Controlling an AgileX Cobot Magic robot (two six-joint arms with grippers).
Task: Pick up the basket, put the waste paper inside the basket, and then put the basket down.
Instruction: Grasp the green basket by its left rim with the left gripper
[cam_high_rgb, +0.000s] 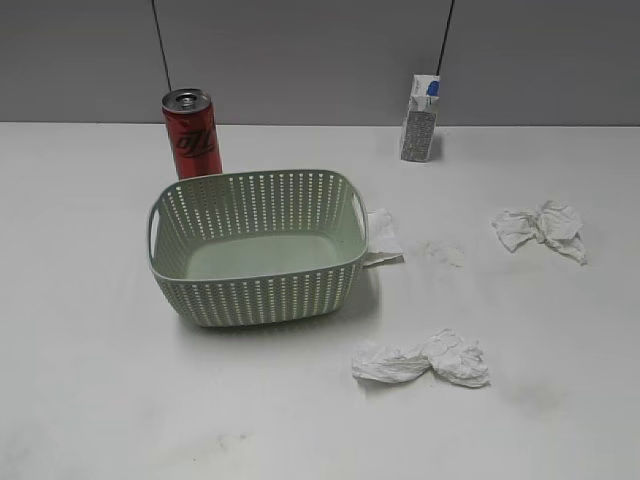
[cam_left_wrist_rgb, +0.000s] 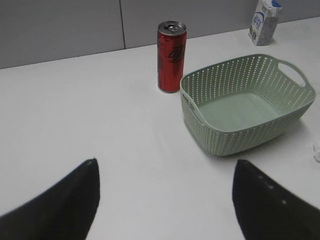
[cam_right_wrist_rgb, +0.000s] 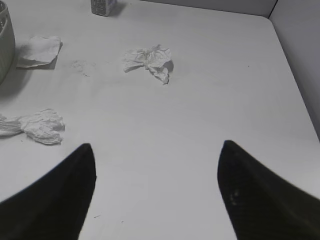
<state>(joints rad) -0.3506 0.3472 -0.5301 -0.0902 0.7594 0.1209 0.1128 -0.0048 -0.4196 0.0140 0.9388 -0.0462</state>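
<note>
Left gripper (cam_left_wrist_rgb: 165, 200): jaws spread wide, holding nothing, hanging over bare counter (cam_left_wrist_rgb: 100, 125) w/ the basket (cam_left_wrist_rgb: 247, 107) ahead and to its right. Right gripper (cam_right_wrist_rgb: 157, 192): also spread wide, nothing between the fingers, above open counter on the right side. Neither gripper shows in the exterior view.

Basket sits upright on the counter, left of center in the exterior view, nothing inside, handle cutouts at both short ends. Red can (cam_high_rgb: 192, 132) stands upright just behind its back-left corner, small gap between them in the left wrist view. White-and-blue carton (cam_high_rgb: 421, 118) upright at the back, well apart from the basket.

Waste paper, 3 pcs, all on the counter outside the basket:
- flat squarish piece (cam_high_rgb: 382, 238) right beside the basket's right end; can't tell if it touches.
- wrinkled wad (cam_high_rgb: 424, 361) in front and to the right of the basket, near edge.
- second wad (cam_high_rgb: 541, 228) further right, well apart from the others.
</note>
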